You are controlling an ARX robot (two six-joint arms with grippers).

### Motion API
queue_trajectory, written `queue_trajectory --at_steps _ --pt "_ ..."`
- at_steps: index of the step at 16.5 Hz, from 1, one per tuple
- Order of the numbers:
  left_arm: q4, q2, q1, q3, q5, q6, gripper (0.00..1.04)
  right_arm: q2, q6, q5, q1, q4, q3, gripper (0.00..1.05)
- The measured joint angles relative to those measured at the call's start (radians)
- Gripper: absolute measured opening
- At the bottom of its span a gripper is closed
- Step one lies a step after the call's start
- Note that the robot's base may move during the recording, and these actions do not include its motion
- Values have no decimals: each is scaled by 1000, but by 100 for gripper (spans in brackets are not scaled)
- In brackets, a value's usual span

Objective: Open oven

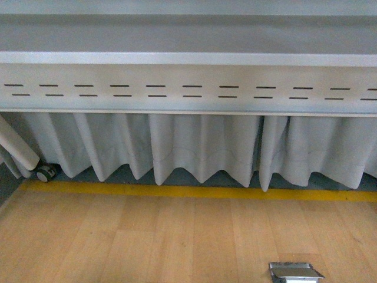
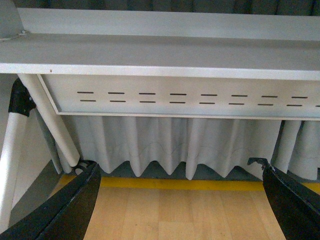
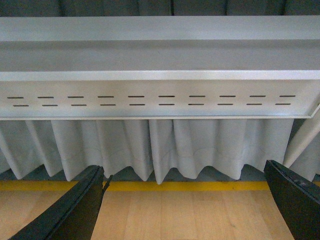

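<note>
Oven isn't in any of the three views, so I can't place it. One long grey metal table (image 1: 188,59), one white pleated curtain (image 1: 200,147) under it, one yellow floor stripe (image 1: 177,191), one silver floor box (image 1: 294,272), contents unclear. Both the left gripper (image 2: 174,165) and the right gripper (image 3: 185,167) gape wide, gripping nothing.

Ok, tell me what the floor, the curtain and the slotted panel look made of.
Floor: wood or wood-look laminate, matte; plank seams and grain show. Curtain: pale grey cloth; soft pleats, stitched hem line. Slotted panel: probably painted metal; smooth, crisp punched slots.
</note>
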Motion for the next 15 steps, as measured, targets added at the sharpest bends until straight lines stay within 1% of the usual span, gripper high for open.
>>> queue_trajectory --at_steps 15 --pt "0 0 0 0 0 3 98 0 0 0 0 -1 0 98"
